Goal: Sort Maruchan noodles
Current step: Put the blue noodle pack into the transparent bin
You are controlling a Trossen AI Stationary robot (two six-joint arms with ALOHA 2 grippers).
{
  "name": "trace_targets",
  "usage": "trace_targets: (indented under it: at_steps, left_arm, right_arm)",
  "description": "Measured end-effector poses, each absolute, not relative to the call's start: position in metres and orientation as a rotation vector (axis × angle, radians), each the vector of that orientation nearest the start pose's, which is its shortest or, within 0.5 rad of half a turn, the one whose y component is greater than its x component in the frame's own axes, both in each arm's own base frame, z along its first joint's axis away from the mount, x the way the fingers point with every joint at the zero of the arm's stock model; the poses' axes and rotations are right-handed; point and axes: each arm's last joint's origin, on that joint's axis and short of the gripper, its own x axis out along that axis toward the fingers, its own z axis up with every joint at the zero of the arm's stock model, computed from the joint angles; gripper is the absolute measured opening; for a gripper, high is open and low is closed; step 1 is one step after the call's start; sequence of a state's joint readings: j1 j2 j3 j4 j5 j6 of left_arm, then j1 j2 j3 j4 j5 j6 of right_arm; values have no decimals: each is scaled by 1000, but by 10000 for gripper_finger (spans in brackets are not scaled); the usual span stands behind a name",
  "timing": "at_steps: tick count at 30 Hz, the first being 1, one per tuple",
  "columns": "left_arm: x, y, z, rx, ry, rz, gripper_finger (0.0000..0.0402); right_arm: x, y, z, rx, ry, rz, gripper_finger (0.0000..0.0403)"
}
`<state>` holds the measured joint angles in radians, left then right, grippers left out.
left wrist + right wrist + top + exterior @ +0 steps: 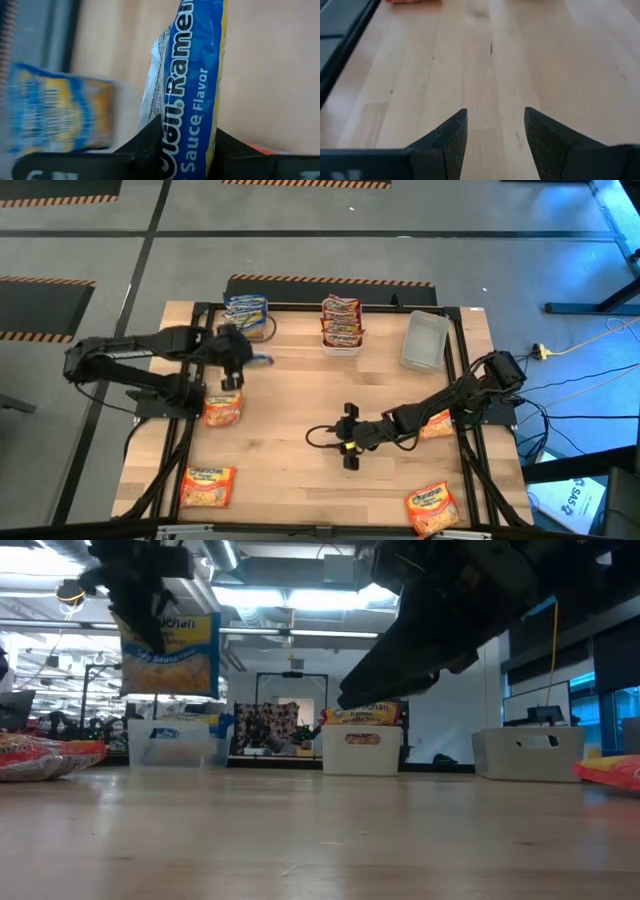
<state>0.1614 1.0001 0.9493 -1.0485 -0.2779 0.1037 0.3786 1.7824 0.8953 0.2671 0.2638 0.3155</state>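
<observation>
The blue ramen packet seen close up in the left wrist view reads "Ramen" and "Sauce Flavor" along its length. In the low view, at about ten o'clock, the same packet shows the partial letters "uchan".

Glossy plastic packet, matt wooden table

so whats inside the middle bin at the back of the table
The middle bin holds a stack of red Maruchan packets, their faces visible from above. How many lie beneath the top ones is hidden by the stack itself.
</observation>
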Motion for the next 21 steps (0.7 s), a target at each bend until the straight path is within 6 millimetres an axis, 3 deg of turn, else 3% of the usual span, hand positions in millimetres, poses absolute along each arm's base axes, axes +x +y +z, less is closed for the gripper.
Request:
trace_targets:
  at_steps: [9, 15, 21]
  left_arm:
    - [154, 84, 284, 195, 1250, 479, 82]
    - [146, 112, 300, 179, 1233, 511, 82]
    - [151, 139, 283, 89, 1310, 499, 82]
  right_arm:
    - [331, 126, 154, 120, 575, -7, 179]
    - [331, 126, 154, 120, 576, -9, 179]
    - [331, 125, 154, 118, 573, -20, 179]
